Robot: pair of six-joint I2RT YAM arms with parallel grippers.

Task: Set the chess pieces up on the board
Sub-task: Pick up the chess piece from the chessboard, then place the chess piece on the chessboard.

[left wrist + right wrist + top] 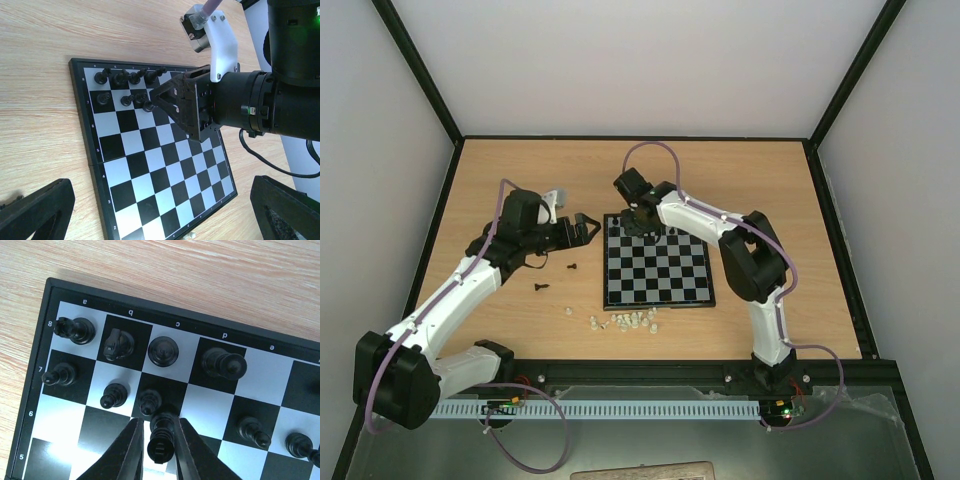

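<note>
Pale walls box in a wooden table [520, 180]. From above, the board [660, 304] lies mid-table, and the right gripper [642, 228] is over its far-left corner, where the black ranks are being built. The left gripper [586, 229] hovers just off the board's left edge, jaws spread wide and empty; I judge it is parked there to leave the corner free. Two black pieces [572, 266] lie loose on the table left of the board, not yet placed. A scatter of white pieces [630, 322] sits by the board's near edge. The left wrist view looks between its own far-apart fingers [37, 207] at black pieces standing in the board's two end ranks, with the right gripper's pointed tips coming down just beside them. In the right wrist view the back rank is filled on a to d and e is bare. Pawns stand in front on a, b and c and again further right, with a gap at d. The jaws have narrowed onto a tall piece [161, 440] and press it from both sides, just inside the pawn rank near c and d. I cannot tell whether its base rests on the board or hangs above it. The pinch on its slim body probably keeps it upright and clear of its neighbours, and e looks like its likely home.
</note>
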